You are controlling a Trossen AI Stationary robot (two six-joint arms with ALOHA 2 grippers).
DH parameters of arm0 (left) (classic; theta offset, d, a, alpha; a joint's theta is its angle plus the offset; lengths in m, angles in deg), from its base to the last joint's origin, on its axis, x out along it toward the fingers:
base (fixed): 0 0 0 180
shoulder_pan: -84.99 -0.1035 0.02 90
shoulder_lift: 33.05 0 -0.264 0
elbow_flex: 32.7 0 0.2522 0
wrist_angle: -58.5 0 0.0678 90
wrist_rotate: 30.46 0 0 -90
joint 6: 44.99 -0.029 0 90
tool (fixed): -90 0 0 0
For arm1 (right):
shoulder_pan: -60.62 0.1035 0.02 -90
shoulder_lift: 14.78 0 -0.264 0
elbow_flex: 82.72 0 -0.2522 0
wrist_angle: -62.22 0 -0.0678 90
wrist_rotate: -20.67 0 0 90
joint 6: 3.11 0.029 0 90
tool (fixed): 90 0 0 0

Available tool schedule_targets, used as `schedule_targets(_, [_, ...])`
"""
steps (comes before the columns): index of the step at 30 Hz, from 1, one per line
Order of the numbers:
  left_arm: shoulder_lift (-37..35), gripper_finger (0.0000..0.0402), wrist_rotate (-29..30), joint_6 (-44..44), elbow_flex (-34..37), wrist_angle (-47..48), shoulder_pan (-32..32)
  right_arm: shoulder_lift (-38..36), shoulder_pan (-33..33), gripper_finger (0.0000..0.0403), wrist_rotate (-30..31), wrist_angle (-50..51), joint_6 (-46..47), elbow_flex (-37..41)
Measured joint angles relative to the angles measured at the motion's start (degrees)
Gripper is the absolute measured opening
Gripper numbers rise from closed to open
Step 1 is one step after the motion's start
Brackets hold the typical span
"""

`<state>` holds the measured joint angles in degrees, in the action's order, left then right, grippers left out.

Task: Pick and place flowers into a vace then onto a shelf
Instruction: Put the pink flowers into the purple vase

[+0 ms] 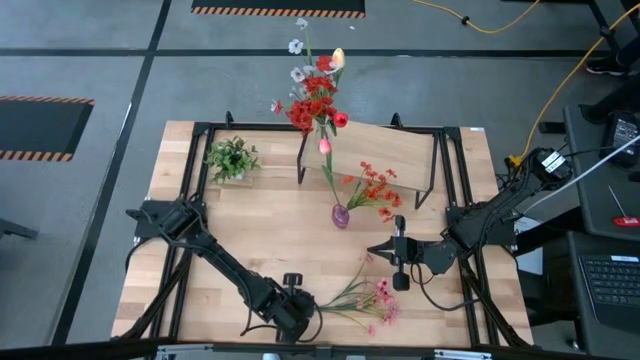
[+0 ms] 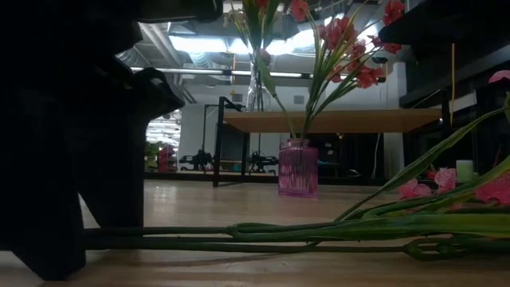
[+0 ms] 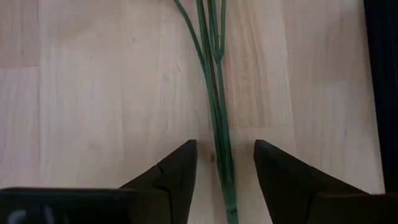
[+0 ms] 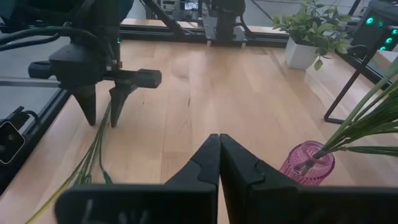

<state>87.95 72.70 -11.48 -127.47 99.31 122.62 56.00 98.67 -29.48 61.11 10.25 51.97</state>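
Two vases, pink [image 1: 341, 215] and clear [image 1: 322, 128], one shelf [image 1: 385, 152], one potted plant [image 1: 232, 160], two claws, left [image 1: 312, 322], right [image 1: 374, 250]

Pale smooth matt wood forms the tabletop [image 3: 93, 93] and shelf [image 1: 385, 152]; black metal legs [image 1: 302, 160] support it; ribbed translucent pink glass vase [image 2: 298, 168]; matt dark fingers [image 3: 177, 177].

pink ribbed vase [image 2: 298, 167], green stems [image 3: 219, 106]
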Motion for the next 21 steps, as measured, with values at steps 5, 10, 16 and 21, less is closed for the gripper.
schedule_targets(5, [0.12,0.0125,-0.26,-0.14,0.02,0.24,-0.35,0.0,0.01,0.0011,0.0,-0.04,0.02,0.0])
schedule_targets(10, [0.18,0.0053,-0.47,3.89,0.0,1.55,-0.52,0.0,0.01,0.0011,0.0,-0.05,0.02,0.0])
schedule_targets(16, [0.24,0.0011,-1.67,8.14,0.0,3.44,-0.78,0.0,0.02,0.0011,0.0,-0.06,0.0,0.0])
schedule_targets(21, [-1.39,0.0007,-0.02,8.78,0.11,6.16,0.16,0.0,0.02,0.0011,0.0,-0.4,0.01,0.0])
